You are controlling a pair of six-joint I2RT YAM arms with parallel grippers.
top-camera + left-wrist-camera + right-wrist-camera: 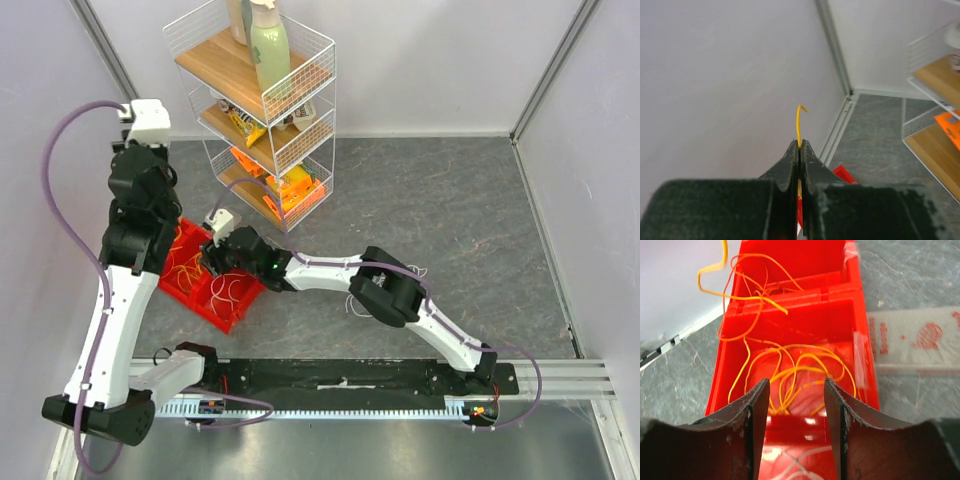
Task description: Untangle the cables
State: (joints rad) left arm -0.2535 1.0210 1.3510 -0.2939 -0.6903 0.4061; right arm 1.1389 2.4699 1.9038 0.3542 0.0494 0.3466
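Note:
The cables (795,365) are thin orange and yellow loops lying in a red bin (790,260), with white ones (805,460) in its near compartment. In the top view the bin (232,312) sits left of centre. My right gripper (795,385) is open and empty, its jaws about half open just above the orange loops; it also shows in the top view (213,258). My left gripper (800,146) is shut on one yellow cable (799,122), whose hooked end sticks out past the fingertips. It is raised above the bin's left side (140,150). One strand (715,267) rises out of the bin.
A white wire shelf (262,110) with bottles and snack packs stands behind the bin and shows at the right of the left wrist view (935,105). A clear plastic sheet (915,340) lies beside the bin. The left wall (715,75) is close.

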